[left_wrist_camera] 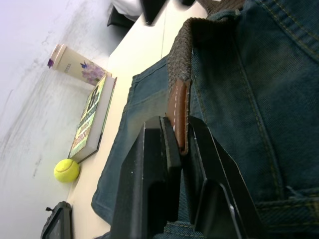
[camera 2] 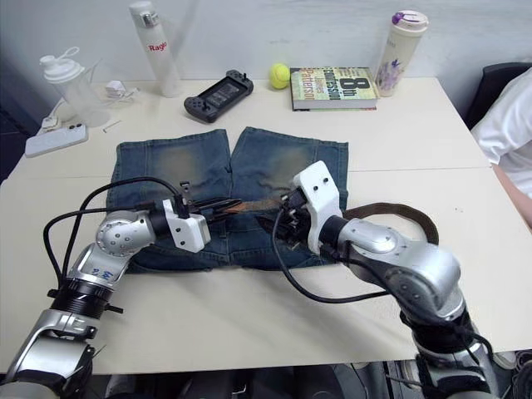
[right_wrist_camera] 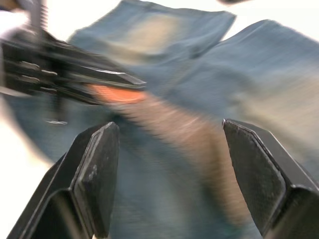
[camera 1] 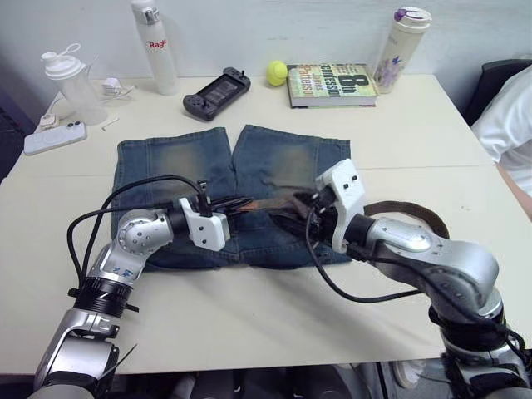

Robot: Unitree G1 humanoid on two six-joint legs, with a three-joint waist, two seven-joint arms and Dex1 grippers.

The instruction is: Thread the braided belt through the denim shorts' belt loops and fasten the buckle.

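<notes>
A: Status?
B: My left hand [left_wrist_camera: 180, 144] is clamped on the braided belt [left_wrist_camera: 179, 74] tip, over the denim shorts [camera 1: 274, 158] waistband. My right hand [right_wrist_camera: 169, 134] is spread wide, empty, just beside it.
A: Next?
B: I'd keep the tip flat and feed along the waistband. Belt loops hard to make out.

Bare desk [camera 1: 249, 316] lies open in front of the shorts [camera 1: 174, 166]; bottles [camera 1: 155, 46], controller [camera 1: 216, 93], ball [camera 1: 276, 73] and book [camera 1: 332, 85] crowd the far edge.
</notes>
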